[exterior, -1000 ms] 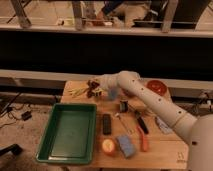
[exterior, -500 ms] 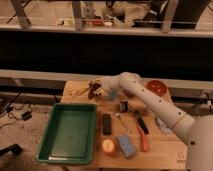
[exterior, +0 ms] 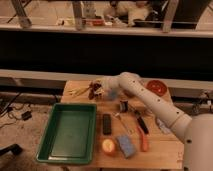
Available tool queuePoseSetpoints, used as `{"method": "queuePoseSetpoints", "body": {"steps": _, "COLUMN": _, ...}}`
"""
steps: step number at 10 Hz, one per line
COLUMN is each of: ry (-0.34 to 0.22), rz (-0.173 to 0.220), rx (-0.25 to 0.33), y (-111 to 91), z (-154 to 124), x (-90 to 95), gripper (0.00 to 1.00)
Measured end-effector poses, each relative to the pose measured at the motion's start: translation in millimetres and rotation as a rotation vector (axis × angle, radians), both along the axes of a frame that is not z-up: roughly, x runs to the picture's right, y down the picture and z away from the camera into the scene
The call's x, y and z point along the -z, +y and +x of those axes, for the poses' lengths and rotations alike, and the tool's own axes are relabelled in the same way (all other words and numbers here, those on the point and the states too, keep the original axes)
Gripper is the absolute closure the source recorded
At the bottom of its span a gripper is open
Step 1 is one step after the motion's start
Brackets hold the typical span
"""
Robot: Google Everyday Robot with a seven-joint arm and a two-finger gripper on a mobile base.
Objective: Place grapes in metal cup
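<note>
The grapes point(exterior: 92, 92), a small dark red bunch, lie near the back left of the wooden table point(exterior: 160, 147). My gripper point(exterior: 101, 92) is right at the bunch, reaching in from the right at the end of the white arm point(exterior: 150, 102). I cannot tell whether it touches the grapes. The metal cup point(exterior: 123, 105) stands upright to the right of the gripper, just in front of the arm.
A green tray point(exterior: 70, 132) fills the table's left front. A red bowl point(exterior: 156, 87) stands at the back right. A black remote point(exterior: 106, 123), an orange fruit point(exterior: 108, 146), a blue sponge point(exterior: 125, 145), an orange stick-shaped item point(exterior: 143, 140) and a dark-handled tool point(exterior: 139, 119) lie in front of the cup.
</note>
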State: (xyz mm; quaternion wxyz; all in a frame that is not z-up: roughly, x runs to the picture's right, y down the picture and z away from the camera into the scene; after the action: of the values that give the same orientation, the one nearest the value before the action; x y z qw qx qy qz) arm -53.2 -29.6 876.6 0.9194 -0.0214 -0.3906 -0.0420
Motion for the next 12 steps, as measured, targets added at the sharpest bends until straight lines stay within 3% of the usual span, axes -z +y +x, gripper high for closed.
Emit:
{"method": "queuePoseSetpoints", "body": {"steps": 9, "ry": 0.002, "rz": -0.054, "rx": 0.002, "y": 12, "z": 3, "x": -11.1, "gripper": 1.00}}
{"method": "queuePoseSetpoints", "body": {"steps": 10, "ry": 0.002, "rz": -0.054, "rx": 0.002, "y": 12, "z": 2, "x": -11.1, "gripper": 0.98}}
{"method": "queuePoseSetpoints", "body": {"steps": 12, "ry": 0.001, "rz": -0.054, "rx": 0.003, "y": 12, "z": 1, "x": -11.0, "gripper": 0.82}}
